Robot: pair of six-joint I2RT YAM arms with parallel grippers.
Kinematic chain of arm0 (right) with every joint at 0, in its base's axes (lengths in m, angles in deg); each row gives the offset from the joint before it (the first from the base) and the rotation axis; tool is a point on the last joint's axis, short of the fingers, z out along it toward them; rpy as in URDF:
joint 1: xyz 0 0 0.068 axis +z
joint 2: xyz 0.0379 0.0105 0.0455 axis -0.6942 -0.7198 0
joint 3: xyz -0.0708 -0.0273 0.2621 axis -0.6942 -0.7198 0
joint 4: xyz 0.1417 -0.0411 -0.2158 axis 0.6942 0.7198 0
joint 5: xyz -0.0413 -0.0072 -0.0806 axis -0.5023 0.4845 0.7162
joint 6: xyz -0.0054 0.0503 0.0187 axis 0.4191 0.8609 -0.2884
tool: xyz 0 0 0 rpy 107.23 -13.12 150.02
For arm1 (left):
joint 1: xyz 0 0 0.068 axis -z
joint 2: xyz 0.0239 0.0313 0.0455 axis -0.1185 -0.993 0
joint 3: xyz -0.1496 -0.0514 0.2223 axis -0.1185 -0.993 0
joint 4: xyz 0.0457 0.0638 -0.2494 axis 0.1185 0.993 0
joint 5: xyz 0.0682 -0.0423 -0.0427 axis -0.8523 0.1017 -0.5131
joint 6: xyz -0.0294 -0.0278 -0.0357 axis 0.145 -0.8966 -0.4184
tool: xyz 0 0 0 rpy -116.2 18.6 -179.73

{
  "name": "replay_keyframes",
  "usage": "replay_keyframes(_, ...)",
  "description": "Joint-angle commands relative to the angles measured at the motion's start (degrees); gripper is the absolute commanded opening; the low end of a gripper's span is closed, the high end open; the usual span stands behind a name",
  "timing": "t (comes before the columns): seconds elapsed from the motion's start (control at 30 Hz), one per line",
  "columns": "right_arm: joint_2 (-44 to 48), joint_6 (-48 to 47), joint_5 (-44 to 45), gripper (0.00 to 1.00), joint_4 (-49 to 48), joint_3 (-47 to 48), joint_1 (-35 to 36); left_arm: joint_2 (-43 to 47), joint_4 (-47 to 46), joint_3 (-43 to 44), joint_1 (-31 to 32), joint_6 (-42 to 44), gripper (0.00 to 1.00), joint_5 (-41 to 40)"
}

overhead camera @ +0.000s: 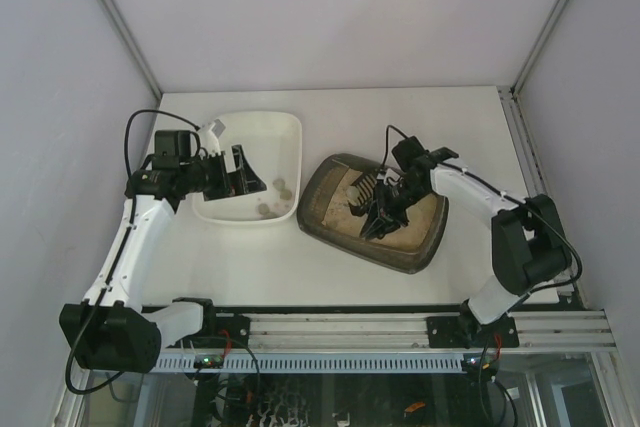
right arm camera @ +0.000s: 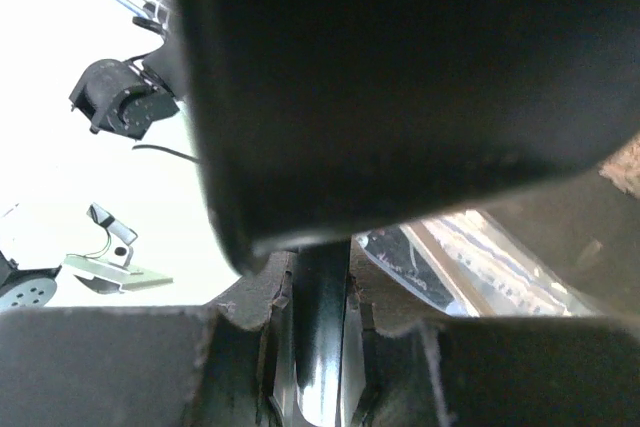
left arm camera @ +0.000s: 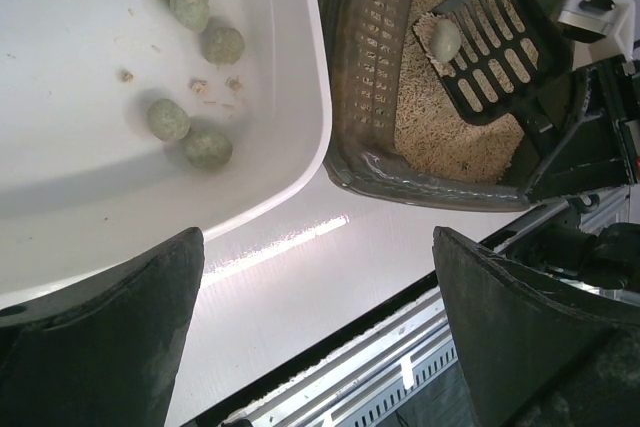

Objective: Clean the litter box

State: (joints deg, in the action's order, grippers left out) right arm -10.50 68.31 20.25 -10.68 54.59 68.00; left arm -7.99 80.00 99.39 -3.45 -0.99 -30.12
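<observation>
Clamped scoop (left arm camera: pixel 490 57) in right gripper (right arm camera: pixel 320 322), level over litter box (left arm camera: pixel 370 77) upper right so lump (left arm camera: pixel 445 39) wouldn't roll; had left gripper (left arm camera: pixel 320 337) open, empty.

The right gripper (right arm camera: pixel 312 332) is closed on a thin black handle (right arm camera: pixel 320 297), its two fingers (right arm camera: pixel 130 367) pressed against either side of it. Above the handle a broad dark mass (right arm camera: pixel 420 77) fills most of the frame, too close and blurred to read. Left of the handle, against a washed-out white background, sits a black motor housing (right arm camera: pixel 122 102) with a cable, and below that a small grey bracket (right arm camera: pixel 112 265). Far right of the handle is a sliver of beige granules (right arm camera: pixel 626 160).
</observation>
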Motion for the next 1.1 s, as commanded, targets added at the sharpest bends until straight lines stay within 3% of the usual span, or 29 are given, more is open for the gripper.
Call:
replay_keyframes(0.0, 7.54, -2.49, 1.25, 0.00, 2.90, -2.88, -0.72, 0.71, -1.88, -1.18, -0.37, 0.16, 1.00, 1.00)
replay_keyframes(0.17, 19.39, 0.68, 1.10, 0.00, -5.61, -13.17, -1.27, 0.00, -1.69, -0.34, -0.39, -0.42, 1.00, -1.85)
replay_keyframes(0.53, 56.82, 18.29, 9.83, 0.00, -60.03, -47.39, -1.24, 1.25, -0.19, -0.05, -0.44, 1.37, 1.00, -6.55)
replay_keyframes(0.8, 56.51, 25.30, 6.98, 0.00, -84.42, -58.64, -0.77, 2.36, -2.47, -2.70, -0.37, 0.59, 1.00, -7.51)
replay_keyframes(0.87, 56.57, 22.83, 7.10, 0.00, -85.57, -58.75, 1.52, 2.61, -2.77, -3.01, -0.37, 0.72, 1.00, -8.03)
replay_keyframes(0.97, 58.21, 12.71, 9.66, 0.00, -74.59, -54.46, 4.42, 2.76, -3.30, -3.52, -0.38, 0.68, 1.00, -8.37)
replay_keyframes(1.07, 62.86, 8.56, 15.65, 0.00, -73.27, -55.06, 4.14, 2.88, -4.00, -4.33, -0.39, 0.54, 1.00, -8.30)
